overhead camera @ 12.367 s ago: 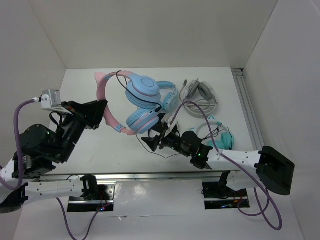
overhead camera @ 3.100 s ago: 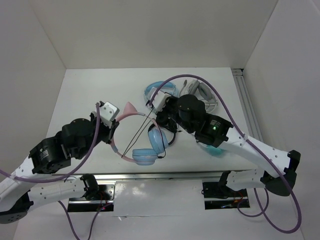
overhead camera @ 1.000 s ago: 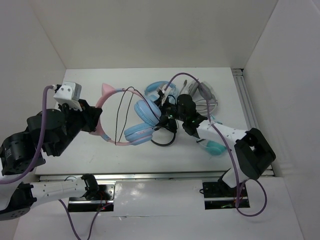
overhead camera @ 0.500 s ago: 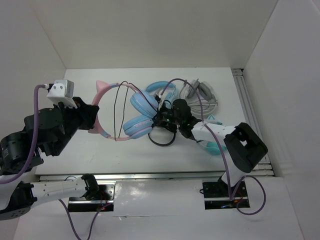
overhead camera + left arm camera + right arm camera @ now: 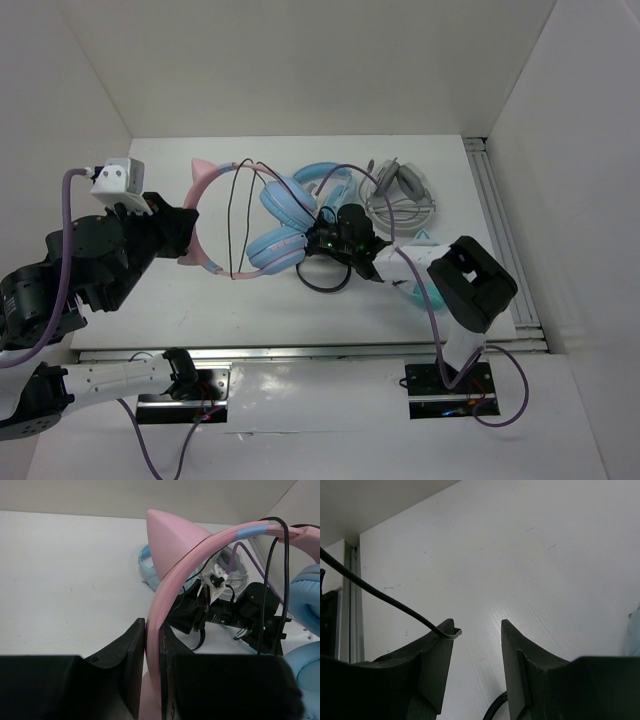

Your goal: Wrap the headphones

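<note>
Top external view: the headphones (image 5: 283,205), pink band and light blue cups, are held up over the middle of the worktop (image 5: 250,312), a little toward its left edge, with the cat ear toward the far edge. Left wrist view: the left tool (image 5: 151,641) is clamped on the pink band just below the ear, both fingers pressed against it. Right wrist view: the right tool (image 5: 477,625) is open with a clear gap between the fingers. The thin black cable (image 5: 385,598) is only draped over the tip of one finger, not pinched. In the top view two strands of cable already cross between the sides of the band, and a slack loop lies on the worktop under the right wrist. Judgement: the step in hand is laying the next turn of cable around the band. To do it well, close the right tool on the cable before pulling, since a hooked strand would likely slip off the fingertip. Lead it around the band between the cups under light tension, so the existing strands do not slide. The left grip should hold firm and level. Risk: the all-blue pair (image 5: 330,178), grey pair (image 5: 400,195) and teal pair (image 5: 425,292) lie close by, toward the right edge. The slack loop could snag on them.
</note>
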